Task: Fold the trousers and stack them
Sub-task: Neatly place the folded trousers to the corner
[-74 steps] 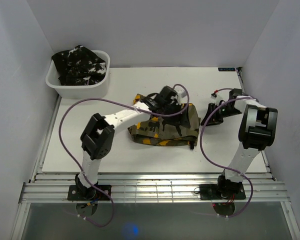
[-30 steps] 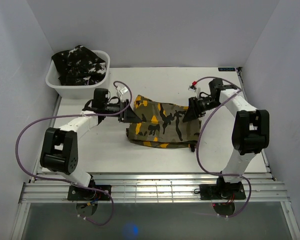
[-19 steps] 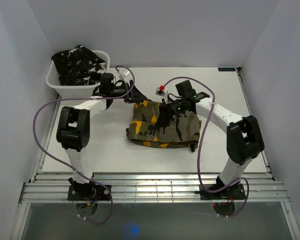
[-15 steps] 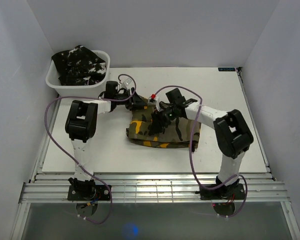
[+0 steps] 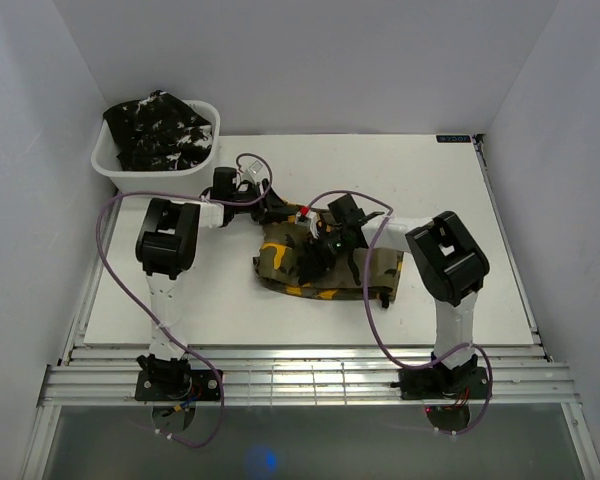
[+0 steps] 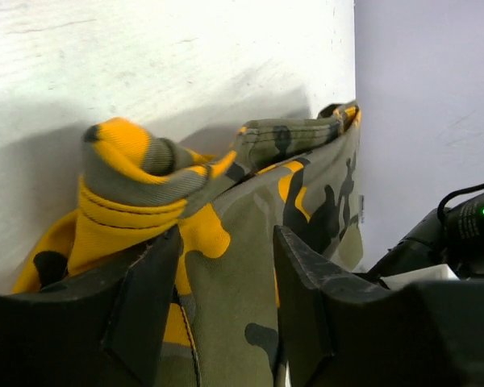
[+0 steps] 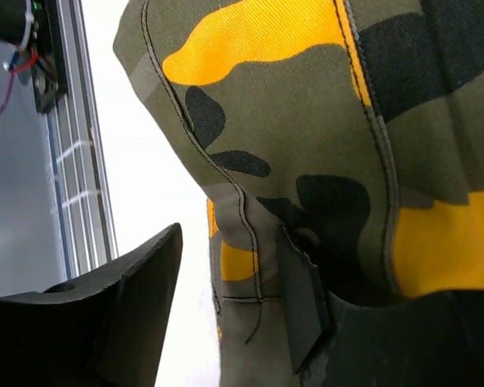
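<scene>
The olive-grey camouflage trousers (image 5: 342, 268) lie folded mid-table. My left gripper (image 5: 282, 212) sits low at their back left corner, jaws open astride the bunched orange-yellow hem (image 6: 145, 173); olive cloth (image 6: 234, 298) lies between the fingers (image 6: 149, 294). My right gripper (image 5: 315, 256) lies on top of the trousers' left half, jaws open, with a stitched cloth edge (image 7: 242, 266) between its fingers (image 7: 302, 302). The black trousers with white flecks (image 5: 160, 125) lie heaped in the white tub (image 5: 158, 180) at the back left.
The white table (image 5: 460, 220) is bounded by walls at the left, back and right. A slatted metal rail (image 5: 310, 380) runs along the near edge and shows in the right wrist view (image 7: 73, 161). Purple cables loop from both arms.
Both arms have swung left across the olive trousers. The right gripper crossed from the trousers' right edge to their left half. The left gripper moved from over the trousers' right half to the back left corner.
</scene>
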Robot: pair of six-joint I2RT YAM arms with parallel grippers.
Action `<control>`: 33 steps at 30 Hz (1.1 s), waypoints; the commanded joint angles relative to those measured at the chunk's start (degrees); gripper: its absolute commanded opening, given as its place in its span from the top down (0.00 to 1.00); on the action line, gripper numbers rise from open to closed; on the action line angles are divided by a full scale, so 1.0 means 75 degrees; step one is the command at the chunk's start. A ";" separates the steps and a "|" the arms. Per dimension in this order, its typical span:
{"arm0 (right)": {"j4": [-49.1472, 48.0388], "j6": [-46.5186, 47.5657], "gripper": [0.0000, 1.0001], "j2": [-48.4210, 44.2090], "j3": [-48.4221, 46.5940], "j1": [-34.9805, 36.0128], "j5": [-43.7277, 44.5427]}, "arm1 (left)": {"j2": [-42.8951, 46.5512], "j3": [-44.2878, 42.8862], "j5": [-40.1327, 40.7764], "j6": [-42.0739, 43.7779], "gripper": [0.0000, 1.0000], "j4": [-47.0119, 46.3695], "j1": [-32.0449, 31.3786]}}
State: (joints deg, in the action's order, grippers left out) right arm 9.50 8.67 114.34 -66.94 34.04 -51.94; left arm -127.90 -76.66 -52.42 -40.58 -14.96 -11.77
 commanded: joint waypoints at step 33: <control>0.3023 0.1863 0.25 -0.0762 0.0089 -0.1548 0.6774 | 0.6154 0.0952 0.2361 0.4367 0.11 0.5897 0.1006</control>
State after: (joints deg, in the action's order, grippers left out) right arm 32.34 15.84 105.23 -70.28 31.00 -9.80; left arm -84.64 -69.08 -35.57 -8.84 27.46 -5.41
